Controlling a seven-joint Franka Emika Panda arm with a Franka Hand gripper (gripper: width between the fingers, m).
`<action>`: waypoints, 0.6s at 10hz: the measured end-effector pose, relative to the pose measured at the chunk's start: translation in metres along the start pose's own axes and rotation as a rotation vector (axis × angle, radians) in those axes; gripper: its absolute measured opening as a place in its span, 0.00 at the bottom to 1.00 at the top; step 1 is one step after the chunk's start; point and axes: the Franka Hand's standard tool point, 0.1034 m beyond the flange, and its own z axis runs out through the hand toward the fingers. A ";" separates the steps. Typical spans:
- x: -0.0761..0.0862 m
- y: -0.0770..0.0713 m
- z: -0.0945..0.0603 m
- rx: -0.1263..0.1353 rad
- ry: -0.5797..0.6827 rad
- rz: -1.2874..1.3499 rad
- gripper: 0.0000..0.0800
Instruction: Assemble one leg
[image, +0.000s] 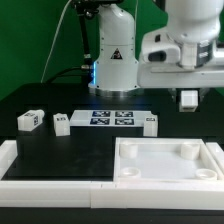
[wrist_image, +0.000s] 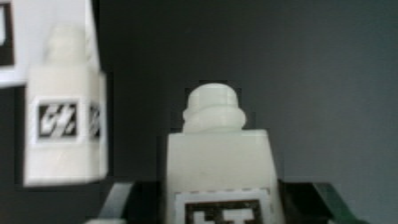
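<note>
A: Plastic, matte white. The leg (wrist_image: 217, 150) is a chunky squared block ending in a rounded, stepped knob, with a black-and-white tag on one face.

B: Where does it sit?

A: Between the dark fingers of the gripper (image: 187, 98), which are clamped on its sides, at the right of the exterior frame. It hangs over the black table (image: 70, 105), behind the shallow tray-like tabletop (image: 165, 160).

B: Any others?

A: Another peg (image: 150, 122) lies just beside the right end of the marker board (image: 110, 120).
</note>
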 end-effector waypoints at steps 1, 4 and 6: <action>0.007 0.002 -0.009 0.003 0.106 -0.010 0.36; 0.023 -0.008 -0.041 0.010 0.403 -0.073 0.36; 0.019 -0.015 -0.035 0.054 0.610 -0.088 0.36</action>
